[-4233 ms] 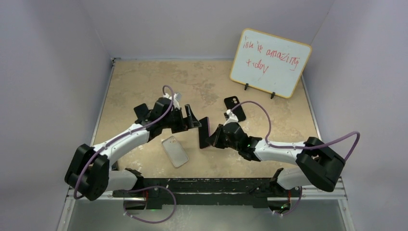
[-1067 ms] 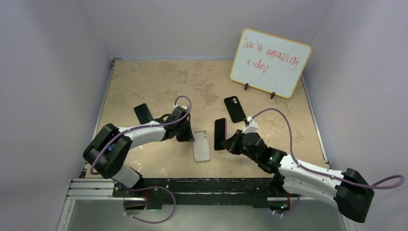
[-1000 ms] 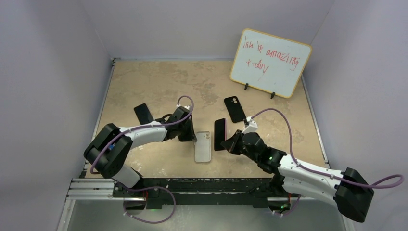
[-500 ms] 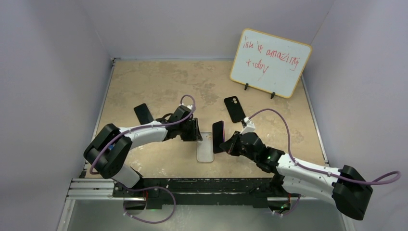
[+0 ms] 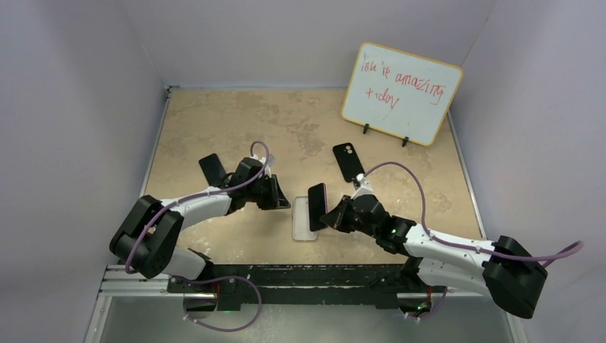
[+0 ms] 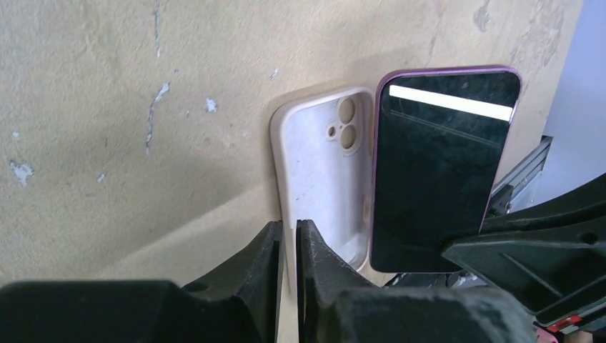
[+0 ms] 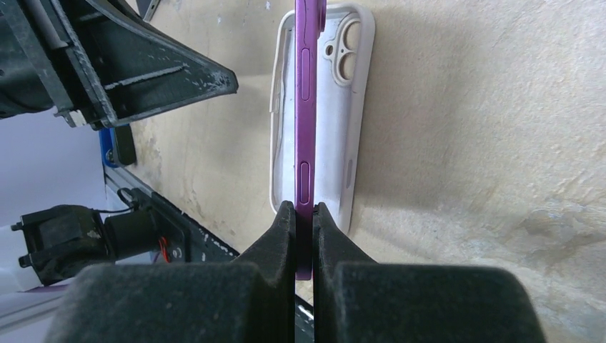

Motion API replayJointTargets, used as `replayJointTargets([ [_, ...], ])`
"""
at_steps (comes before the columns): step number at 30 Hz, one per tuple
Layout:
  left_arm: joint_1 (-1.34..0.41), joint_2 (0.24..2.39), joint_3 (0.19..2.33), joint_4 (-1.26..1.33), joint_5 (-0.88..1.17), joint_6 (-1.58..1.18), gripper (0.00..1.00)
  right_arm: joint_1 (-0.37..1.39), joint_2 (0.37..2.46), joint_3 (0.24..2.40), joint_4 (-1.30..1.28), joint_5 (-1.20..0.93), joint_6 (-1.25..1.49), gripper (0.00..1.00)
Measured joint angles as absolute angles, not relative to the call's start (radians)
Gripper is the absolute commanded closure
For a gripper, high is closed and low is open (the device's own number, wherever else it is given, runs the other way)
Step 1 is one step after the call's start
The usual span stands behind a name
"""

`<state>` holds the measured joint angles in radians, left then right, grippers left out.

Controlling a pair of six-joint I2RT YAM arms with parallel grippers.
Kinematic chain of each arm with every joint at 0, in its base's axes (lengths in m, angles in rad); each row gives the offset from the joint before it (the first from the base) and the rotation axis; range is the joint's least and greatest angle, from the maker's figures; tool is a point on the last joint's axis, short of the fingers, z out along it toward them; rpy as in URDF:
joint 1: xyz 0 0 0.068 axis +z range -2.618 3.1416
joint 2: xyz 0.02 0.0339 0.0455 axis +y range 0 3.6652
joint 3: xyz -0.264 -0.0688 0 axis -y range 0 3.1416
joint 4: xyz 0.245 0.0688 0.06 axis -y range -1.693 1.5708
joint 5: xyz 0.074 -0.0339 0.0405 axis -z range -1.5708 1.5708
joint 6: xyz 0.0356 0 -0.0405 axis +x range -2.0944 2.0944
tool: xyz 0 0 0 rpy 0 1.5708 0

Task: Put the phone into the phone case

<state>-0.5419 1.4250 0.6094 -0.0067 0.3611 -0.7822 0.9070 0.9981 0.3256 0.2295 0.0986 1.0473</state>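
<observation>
A clear white phone case (image 5: 301, 224) lies flat on the table, camera cut-out at its far end (image 6: 323, 179) (image 7: 336, 143). My right gripper (image 5: 329, 213) (image 7: 304, 211) is shut on the bottom end of the purple-edged phone (image 5: 316, 206) (image 7: 306, 107). The phone is held tilted over the case, its dark screen (image 6: 436, 171) facing left. My left gripper (image 5: 284, 202) (image 6: 288, 230) sits at the case's left rim, almost closed, a thin slit between its fingers. I cannot tell whether it touches the rim.
Two other black phones lie on the table, one at the back right (image 5: 348, 161) and one at the left (image 5: 211, 168). A whiteboard (image 5: 400, 93) stands at the back right. Grey walls close both sides, and a metal rail (image 5: 307, 275) runs along the near edge.
My right gripper has carried the phone left until it stands over the case. The case slid slightly right. My left arm has drawn back a little; its jaws opened briefly and are closing again.
</observation>
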Motion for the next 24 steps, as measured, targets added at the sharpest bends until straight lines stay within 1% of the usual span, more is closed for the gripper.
replayJointTargets([
  [3, -0.537, 1.426, 0.582, 0.002, 0.377, -0.781, 0.9, 0.907, 1.03, 0.334, 0.247, 0.084, 1.058, 1.0],
  [6, -0.537, 1.436, 0.564, 0.012, 0.391, -0.781, 0.95, 0.907, 1.07, 0.346, 0.257, 0.073, 1.071, 1.0],
  [10, -0.537, 1.457, 0.542, 0.031, 0.404, -0.781, 1.0, 0.907, 1.111, 0.348, 0.283, 0.051, 1.09, 1.0],
  [24, -0.571, 1.497, 0.497, 0.12, 0.461, -0.793, 1.0, 0.931, 1.153, 0.348, 0.306, 0.022, 1.124, 1.0],
])
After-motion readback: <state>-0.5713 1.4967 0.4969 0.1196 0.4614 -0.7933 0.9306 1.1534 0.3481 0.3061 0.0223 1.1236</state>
